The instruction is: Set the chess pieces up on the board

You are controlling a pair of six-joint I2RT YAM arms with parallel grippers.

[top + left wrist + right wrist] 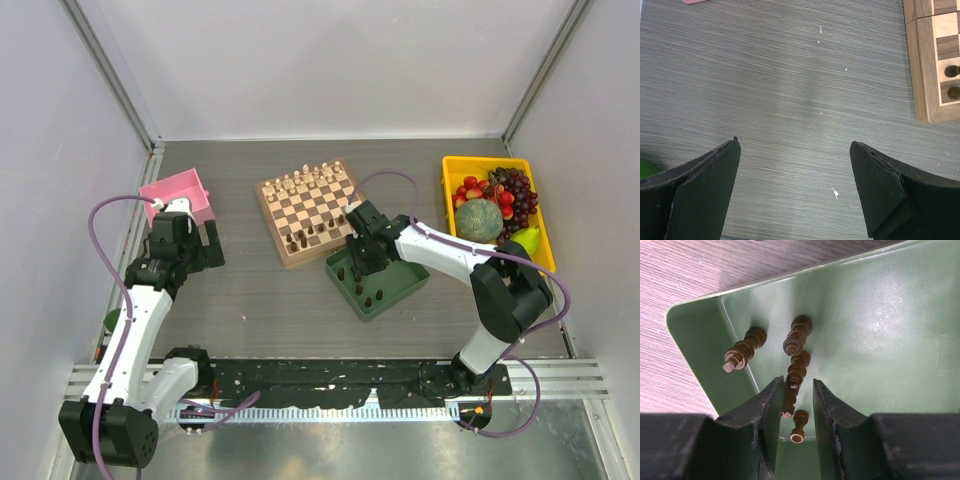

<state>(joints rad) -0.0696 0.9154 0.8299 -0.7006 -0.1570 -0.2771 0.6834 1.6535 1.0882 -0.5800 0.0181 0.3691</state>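
Top view first: the board (307,210) sits mid-table. The pale pieces (305,182) already fill its far side in two rows, so the near rows are what's left. A handful of dark pieces (300,238) stand along the near edge, roughly eight, though they're too tiny to count properly. The rest are in the green tray (395,285) just beside the board's near corner, and the right gripper (355,258) hangs over it, presumably because that's the supply. The left gripper (188,252) is parked near a pink box (180,196), well out of the way. One yellow bin (452,170) of fruit sits far right.

Left wrist: both fingers (705,185) are spread wide over bare table, holding nothing. The board's corner shows two dark pieces.

Right wrist: four pieces stand in the tray's corner, maybe five since two overlap. The jaws straddle one narrowly but aren't clamped, since green still shows beside it. My guess is that it's lining up a pick.
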